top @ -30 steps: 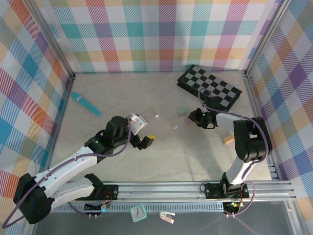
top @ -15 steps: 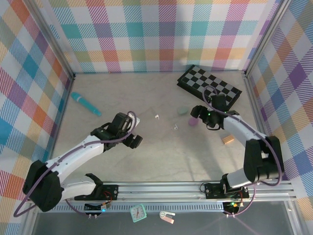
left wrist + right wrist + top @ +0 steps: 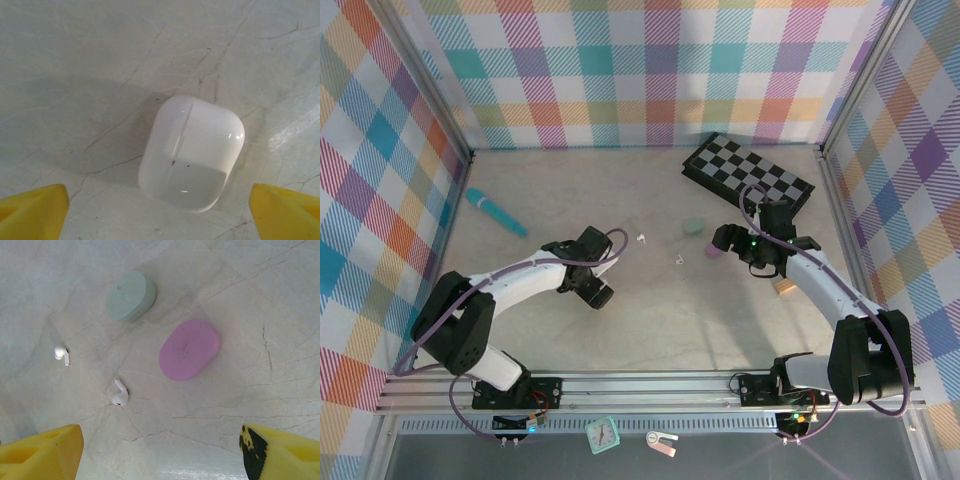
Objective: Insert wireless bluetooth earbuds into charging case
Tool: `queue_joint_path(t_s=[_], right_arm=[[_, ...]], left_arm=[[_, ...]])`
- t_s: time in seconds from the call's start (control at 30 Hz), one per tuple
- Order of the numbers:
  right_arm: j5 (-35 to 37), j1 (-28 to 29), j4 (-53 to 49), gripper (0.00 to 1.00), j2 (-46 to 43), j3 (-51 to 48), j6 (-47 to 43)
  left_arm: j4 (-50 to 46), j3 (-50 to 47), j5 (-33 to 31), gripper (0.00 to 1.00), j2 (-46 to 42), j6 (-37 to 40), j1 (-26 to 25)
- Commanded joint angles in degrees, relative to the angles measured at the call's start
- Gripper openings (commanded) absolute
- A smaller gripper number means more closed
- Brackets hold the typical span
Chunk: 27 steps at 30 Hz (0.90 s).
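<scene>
Pale veined tabletop, plaid walls on three sides. A folded checkerboard lies in the far right corner.

The left gripper hangs left of the tabletop's centre, pointing down. On its wrist view the left gripper has its yellow fingertips spread wide, one on each side of a white case, with a clear gap on both sides. That case lies flat with its lid seam shut.

The right gripper sits in the right half, between the centre and the right edge. Its wrist view shows the right gripper with jaws apart and holding nothing.

A teal pen-like tool lies near the left edge. A small wooden block lies near the right edge.

The pink case and the mint case rest near each other without touching, both shut, with the mint one farther back.

Two white earbuds lie loose on the bare tabletop, left of the pink and mint cases. They are apart from each other and well apart from the white case.
</scene>
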Motion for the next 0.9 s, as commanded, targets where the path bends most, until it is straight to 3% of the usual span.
queue_joint_path(t_s=[0.0, 0.1, 0.27, 0.43, 0.7, 0.87], right_arm=[[-1.0, -0.2, -1.3, 0.81, -0.8, -0.4, -1.6], [-1.0, -0.2, -1.3, 0.81, -0.8, -0.5, -1.5], [-0.9, -0.2, -1.2, 0.81, -1.1, -0.9, -1.3], [-1.0, -0.2, -2.0, 0.81, -2.1, -1.3, -1.3], [-8.2, -0.2, -2.2, 0.8, -4.2, -1.1, -2.1], [-19.3, -0.2, -2.7, 0.79, -5.3, -1.1, -5.8]], left_arm=[[-2.5, 1.8, 3.0, 0.87, 2.9, 3.0, 0.0], [-2.0, 1.9, 4.6, 0.83, 5.2, 3.7, 0.0], [-1.5, 2.4, 5.1, 0.62, 7.6, 3.9, 0.0], [-1.7, 2.3, 4.9, 0.47, 7.3, 4.0, 0.0], [1.9, 1.7, 4.7, 0.46, 1.8, 3.1, -1.5], [13.0, -2.9, 11.2, 0.45, -7.7, 5.3, -2.2]])
